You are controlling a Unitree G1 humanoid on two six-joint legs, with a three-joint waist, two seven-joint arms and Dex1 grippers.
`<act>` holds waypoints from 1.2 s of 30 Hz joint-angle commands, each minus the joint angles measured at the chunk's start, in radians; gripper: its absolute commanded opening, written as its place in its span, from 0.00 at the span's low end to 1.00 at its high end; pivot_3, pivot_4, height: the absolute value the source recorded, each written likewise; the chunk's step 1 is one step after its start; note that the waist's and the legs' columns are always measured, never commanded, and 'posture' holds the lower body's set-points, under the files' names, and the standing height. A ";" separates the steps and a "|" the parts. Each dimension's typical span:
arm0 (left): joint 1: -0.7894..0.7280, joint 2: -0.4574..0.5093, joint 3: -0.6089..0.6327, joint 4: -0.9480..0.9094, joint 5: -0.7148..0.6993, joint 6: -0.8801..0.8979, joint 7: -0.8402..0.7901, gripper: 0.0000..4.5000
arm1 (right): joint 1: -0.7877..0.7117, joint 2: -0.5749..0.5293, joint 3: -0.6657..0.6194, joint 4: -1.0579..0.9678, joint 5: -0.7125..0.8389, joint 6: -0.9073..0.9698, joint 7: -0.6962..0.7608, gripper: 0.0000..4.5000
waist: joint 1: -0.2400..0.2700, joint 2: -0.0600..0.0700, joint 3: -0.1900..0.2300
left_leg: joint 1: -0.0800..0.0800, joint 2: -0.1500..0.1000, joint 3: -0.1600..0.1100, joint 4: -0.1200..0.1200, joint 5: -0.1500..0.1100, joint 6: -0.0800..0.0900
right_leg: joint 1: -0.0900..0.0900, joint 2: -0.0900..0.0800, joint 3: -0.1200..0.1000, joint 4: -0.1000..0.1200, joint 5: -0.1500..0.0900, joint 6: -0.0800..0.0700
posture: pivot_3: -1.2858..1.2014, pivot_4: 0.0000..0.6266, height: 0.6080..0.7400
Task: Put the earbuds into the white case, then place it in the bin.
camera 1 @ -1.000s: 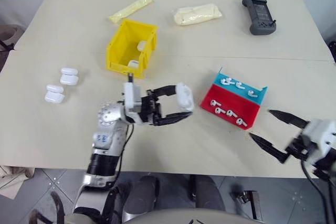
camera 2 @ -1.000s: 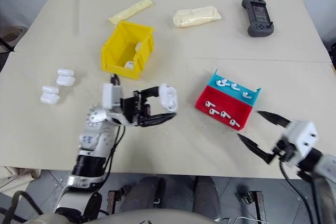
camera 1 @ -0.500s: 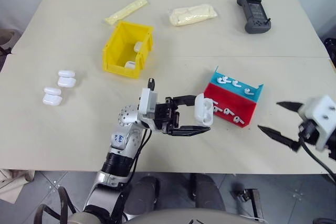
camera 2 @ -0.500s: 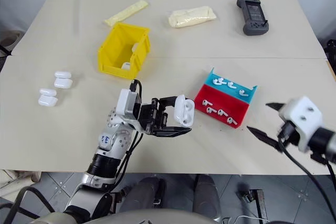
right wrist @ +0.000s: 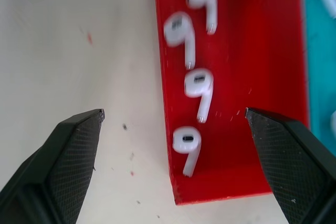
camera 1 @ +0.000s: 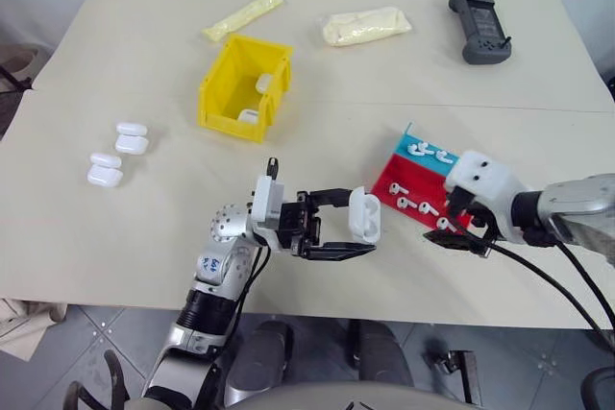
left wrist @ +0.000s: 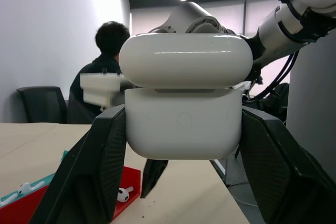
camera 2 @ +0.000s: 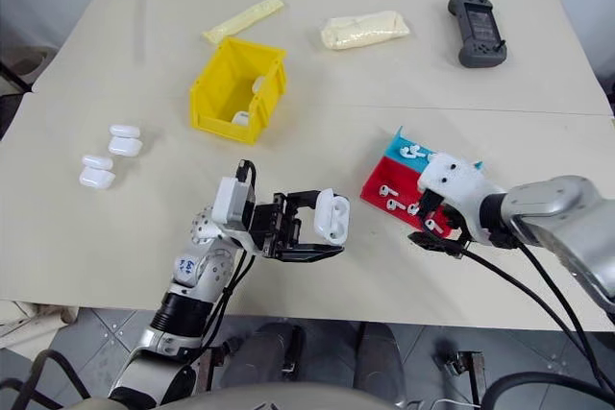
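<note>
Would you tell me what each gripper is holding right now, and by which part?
The left gripper clamps the white case by the two sides of its lower body, lid up. The right gripper is open over the earbuds, holding nothing.

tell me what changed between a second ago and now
The right gripper swung in from the table's right edge and now hangs open over the red tray's earbuds. The left gripper stays shut on the white case, lid up. The bin and spare cases kept their places.

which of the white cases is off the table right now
The white case clamped in the left gripper, held up near the red-and-teal tray. The other cases lie on the table or in the yellow bin.
</note>
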 commanded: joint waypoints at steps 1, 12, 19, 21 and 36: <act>0.002 -0.001 -0.007 -0.044 0.001 -0.021 0.010 0.62 | -0.044 -0.021 0.047 0.003 -0.054 0.010 0.012 0.86 | -0.001 0.000 0.000 | 0.000 0.000 0.000 0.000 0.000 0.000 | 0.000 0.000 0.000 0.000 0.000 0.000 | 0.52 0.24 1.00; -0.005 0.009 -0.005 -0.050 -0.003 -0.022 0.030 0.62 | -0.074 -0.031 0.147 0.034 -0.162 -0.016 0.073 0.50 | -0.007 0.000 0.000 | 0.000 0.000 0.001 0.000 0.000 0.000 | -0.001 0.000 0.000 0.001 0.000 0.000 | 0.52 0.24 1.00; -0.004 0.013 -0.006 -0.056 -0.005 -0.018 0.039 0.62 | -0.068 -0.006 0.162 0.048 -0.199 -0.015 0.084 0.50 | -0.010 0.000 0.000 | 0.000 0.000 0.001 0.000 0.000 0.000 | -0.001 0.000 0.000 0.001 0.000 0.000 | 0.52 0.24 1.00; -0.004 0.014 -0.007 -0.058 -0.005 -0.017 0.041 0.62 | -0.067 0.000 0.165 0.053 -0.207 -0.016 0.084 0.50 | -0.012 0.000 0.000 | 0.000 0.000 0.001 0.000 0.000 0.000 | -0.001 0.000 0.000 0.001 0.000 0.000 | 0.52 0.24 1.00; -0.009 0.027 -0.003 -0.070 -0.013 -0.008 0.049 0.62 | -0.070 0.004 0.195 0.052 -0.272 -0.064 0.125 0.11 | -0.021 0.000 0.000 | 0.001 0.000 0.001 0.000 0.000 0.000 | 0.000 0.001 0.000 0.001 0.000 0.000 | 0.52 0.24 1.00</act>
